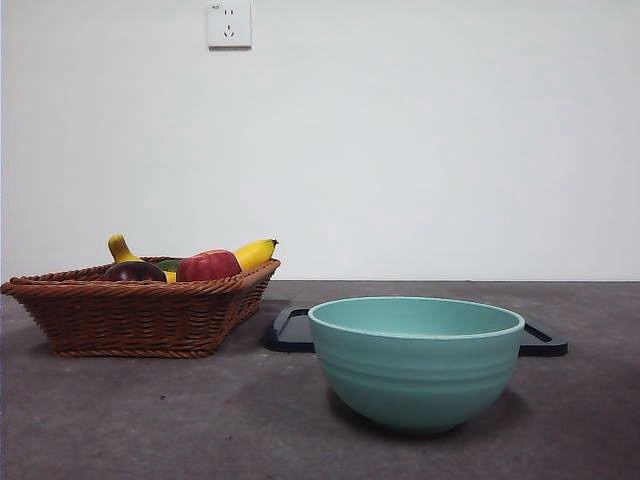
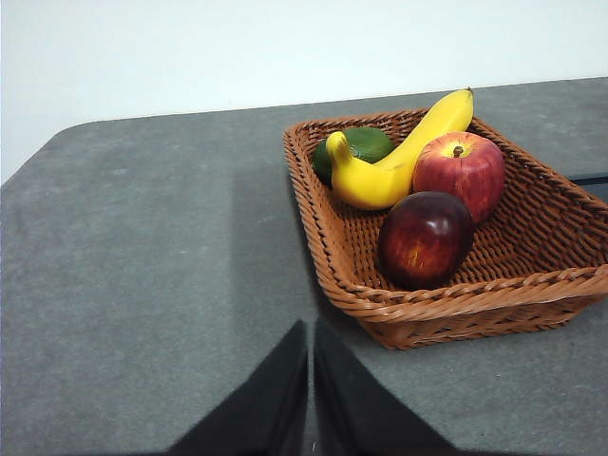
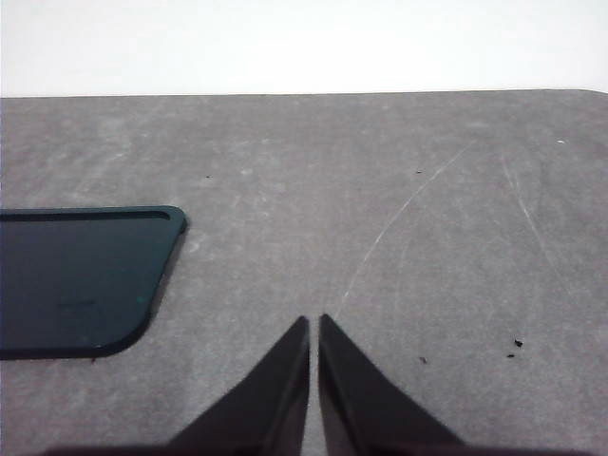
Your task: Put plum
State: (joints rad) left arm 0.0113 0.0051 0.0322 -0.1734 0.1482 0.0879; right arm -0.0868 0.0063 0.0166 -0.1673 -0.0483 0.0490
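Observation:
The plum (image 2: 425, 238), dark maroon and glossy, lies in the brown wicker basket (image 2: 446, 304) beside a red apple (image 2: 460, 171), a yellow banana (image 2: 399, 157) and a green fruit (image 2: 356, 145). In the front view the plum (image 1: 134, 271) shows over the basket's rim (image 1: 140, 312) at the left. My left gripper (image 2: 311, 328) is shut and empty, above the table a short way from the basket. My right gripper (image 3: 313, 321) is shut and empty over bare table, apart from the fruit.
A teal bowl (image 1: 416, 360) stands at the front right of the table. A black tray (image 1: 290, 330) lies behind it; its corner shows in the right wrist view (image 3: 85, 280). A white wall with a socket (image 1: 229, 25) is behind.

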